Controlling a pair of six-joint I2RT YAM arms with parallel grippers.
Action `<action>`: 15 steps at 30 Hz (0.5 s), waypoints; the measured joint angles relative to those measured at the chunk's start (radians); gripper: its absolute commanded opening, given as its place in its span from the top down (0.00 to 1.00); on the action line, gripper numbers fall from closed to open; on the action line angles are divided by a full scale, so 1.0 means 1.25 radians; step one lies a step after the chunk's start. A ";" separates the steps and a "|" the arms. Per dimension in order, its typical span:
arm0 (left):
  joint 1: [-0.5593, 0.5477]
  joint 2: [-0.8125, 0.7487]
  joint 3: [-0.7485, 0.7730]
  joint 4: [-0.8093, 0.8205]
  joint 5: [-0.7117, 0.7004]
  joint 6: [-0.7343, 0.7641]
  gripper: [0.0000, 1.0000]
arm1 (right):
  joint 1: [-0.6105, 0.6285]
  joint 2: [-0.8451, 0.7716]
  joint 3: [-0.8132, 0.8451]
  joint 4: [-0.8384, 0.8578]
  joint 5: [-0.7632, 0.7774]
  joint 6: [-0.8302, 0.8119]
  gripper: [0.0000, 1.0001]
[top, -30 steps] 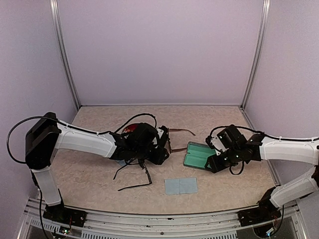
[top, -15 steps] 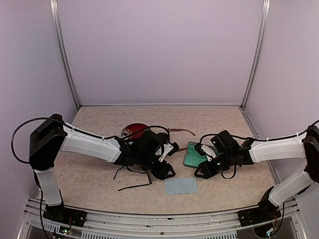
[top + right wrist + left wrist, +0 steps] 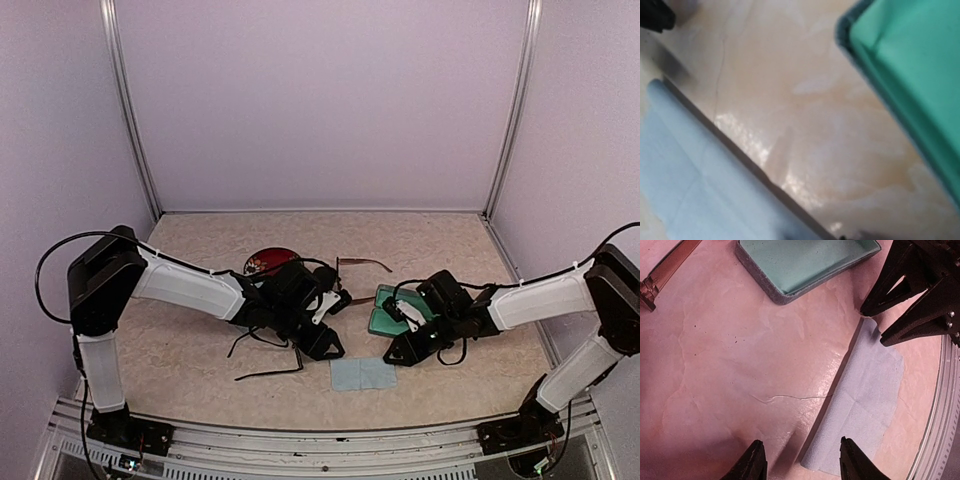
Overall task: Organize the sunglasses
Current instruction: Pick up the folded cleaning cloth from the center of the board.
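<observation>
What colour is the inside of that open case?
The case is teal green inside, with a grey rim. The left wrist view shows it best.

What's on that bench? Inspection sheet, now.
Surface: beige marbled table.
Job's things: black sunglasses beside left arm; brown sunglasses behind case; neither cased.
Clutter: case open, teal-lined; flat blue cloth; red round item, unclear.
Claws: left claw open above cloth's end; right claw open by cloth's corner.
Cables: black loop at left shoulder.
Surroundings: lilac walls, metal posts.
</observation>
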 measured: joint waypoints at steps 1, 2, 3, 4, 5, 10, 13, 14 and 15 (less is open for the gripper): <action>0.000 0.000 0.000 0.001 0.004 0.000 0.53 | 0.000 0.003 -0.001 0.006 -0.002 -0.001 0.67; 0.000 0.001 0.000 0.002 0.005 0.000 0.54 | 0.000 0.006 -0.001 0.012 -0.005 -0.001 0.68; 0.000 0.001 0.000 0.003 0.006 0.000 0.55 | 0.000 0.010 -0.001 0.018 -0.008 -0.001 0.68; 0.000 0.002 0.000 0.004 0.008 0.000 0.55 | 0.000 0.013 -0.001 0.025 -0.010 -0.002 0.69; 0.000 0.002 0.000 0.006 0.009 0.000 0.56 | 0.000 0.016 -0.001 0.031 -0.013 -0.002 0.70; -0.004 0.011 0.014 0.000 0.006 0.000 0.57 | 0.000 0.023 -0.001 0.045 -0.019 -0.002 0.70; -0.010 0.023 0.034 -0.020 -0.008 0.003 0.57 | 0.000 0.023 -0.001 0.045 -0.019 -0.002 0.71; -0.014 0.028 0.047 -0.036 -0.017 0.003 0.56 | 0.000 0.023 -0.001 0.045 -0.019 -0.002 0.71; -0.016 0.032 0.055 -0.046 -0.024 0.004 0.56 | 0.000 0.023 -0.001 0.045 -0.019 -0.002 0.71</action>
